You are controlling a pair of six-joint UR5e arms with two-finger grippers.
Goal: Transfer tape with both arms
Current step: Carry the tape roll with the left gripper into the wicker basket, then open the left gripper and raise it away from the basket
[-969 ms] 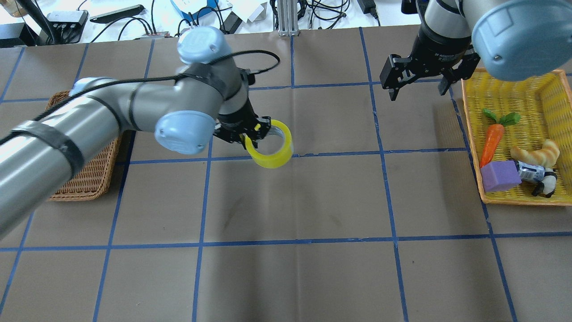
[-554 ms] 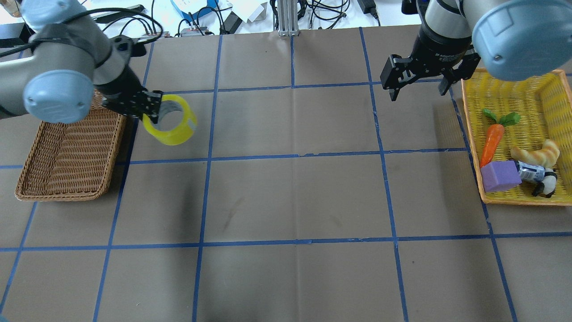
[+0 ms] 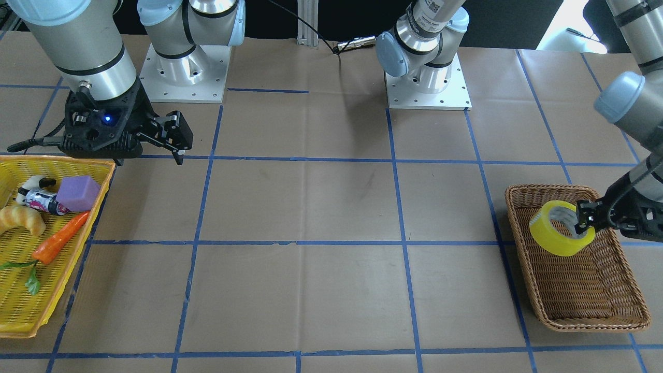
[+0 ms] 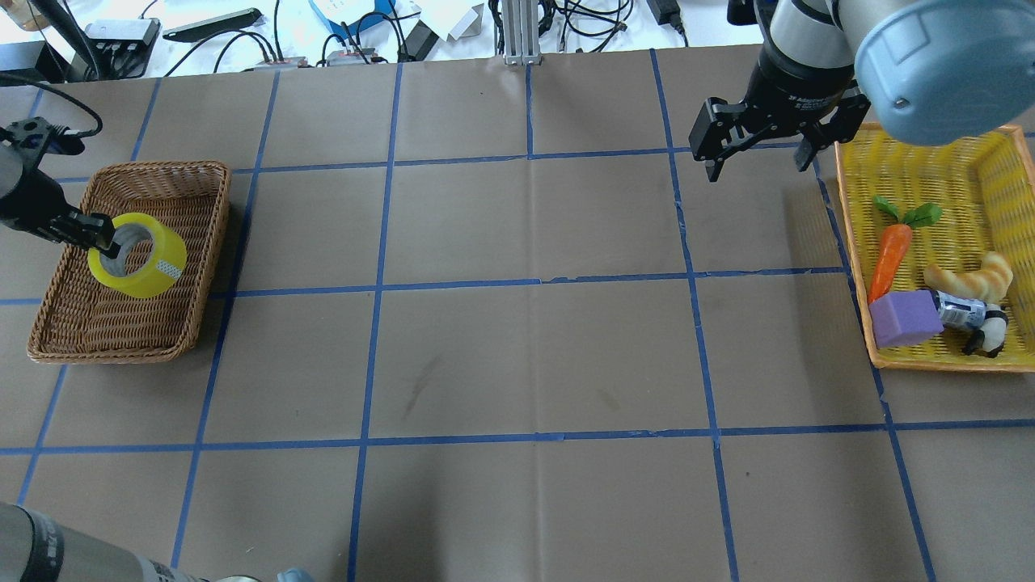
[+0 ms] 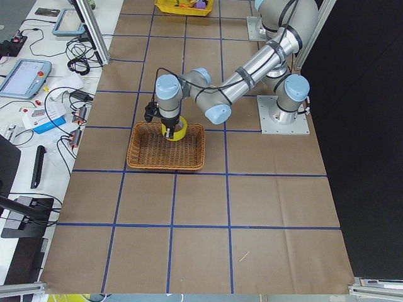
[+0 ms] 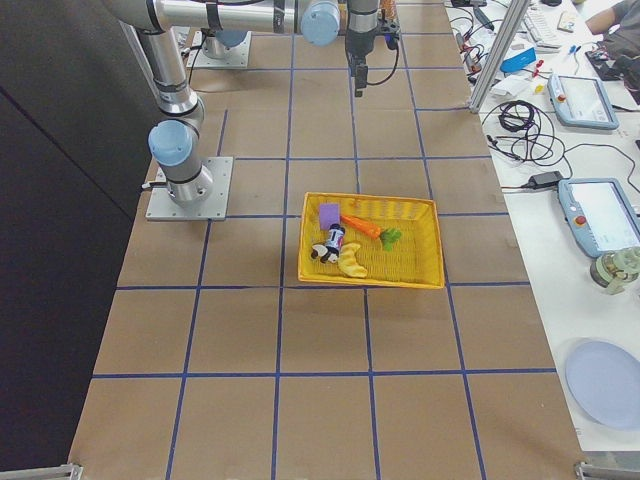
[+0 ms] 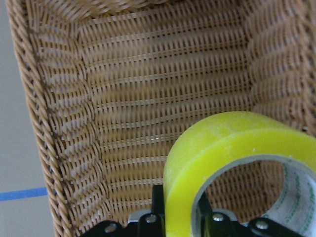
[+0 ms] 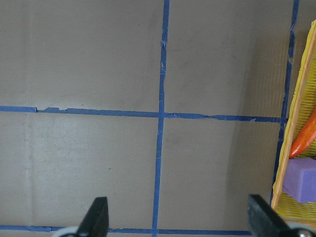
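Note:
The yellow tape hangs over the brown wicker basket, held by my left gripper, which is shut on its wall. It also shows in the front view, with the left gripper there, in the left wrist view, and in the left side view. My right gripper is open and empty, above the table beside the yellow basket; its fingertips show spread wide in the right wrist view.
The yellow basket holds a toy carrot, a purple block, a croissant and a small bottle. Blue tape lines grid the brown table. Cables and devices lie along the far edge.
My left arm has swung left with the tape, from the table's middle to over the wicker basket. The right arm has not moved.

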